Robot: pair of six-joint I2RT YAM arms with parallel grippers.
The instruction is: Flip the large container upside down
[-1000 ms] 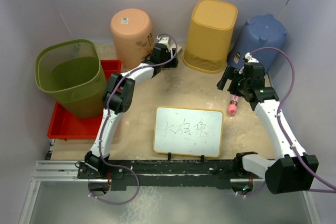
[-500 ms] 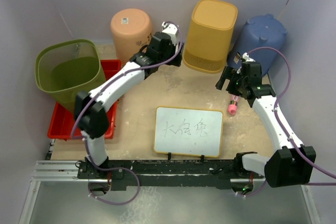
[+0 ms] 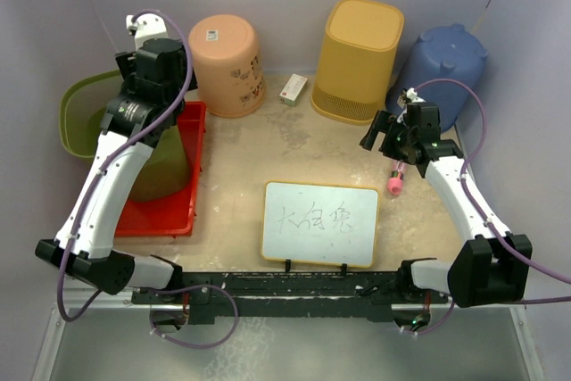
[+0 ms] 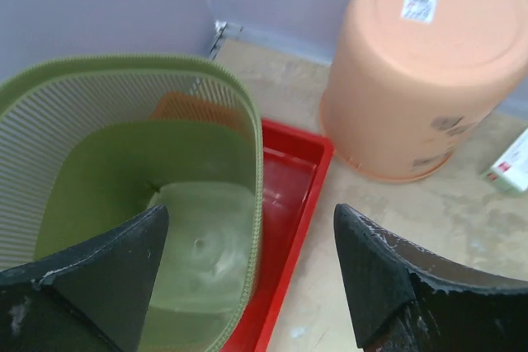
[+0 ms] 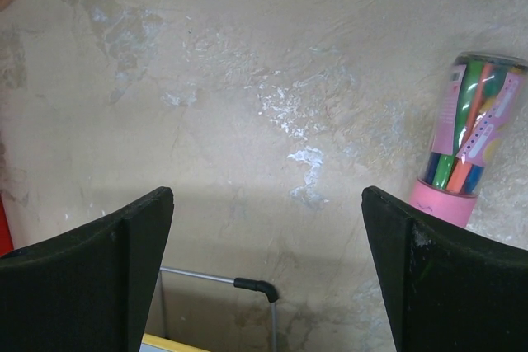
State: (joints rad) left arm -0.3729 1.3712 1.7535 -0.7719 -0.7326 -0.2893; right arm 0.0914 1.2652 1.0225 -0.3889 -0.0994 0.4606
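Left gripper [image 4: 249, 232] swung off the peach bin [image 3: 225, 62] to above the green basket [image 3: 82, 118], jaws wide and empty; basket upright in the red tray [image 3: 165, 211], desk [image 3: 312, 144] left, flip not started; right gripper [image 5: 268, 204] jaws wide, idle.

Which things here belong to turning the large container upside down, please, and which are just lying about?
Job: green basket, upright; left pincer, open above it.
Lying about: peach tub, yellow bin, blue bin, red tray, whiteboard, marker tube, small box.
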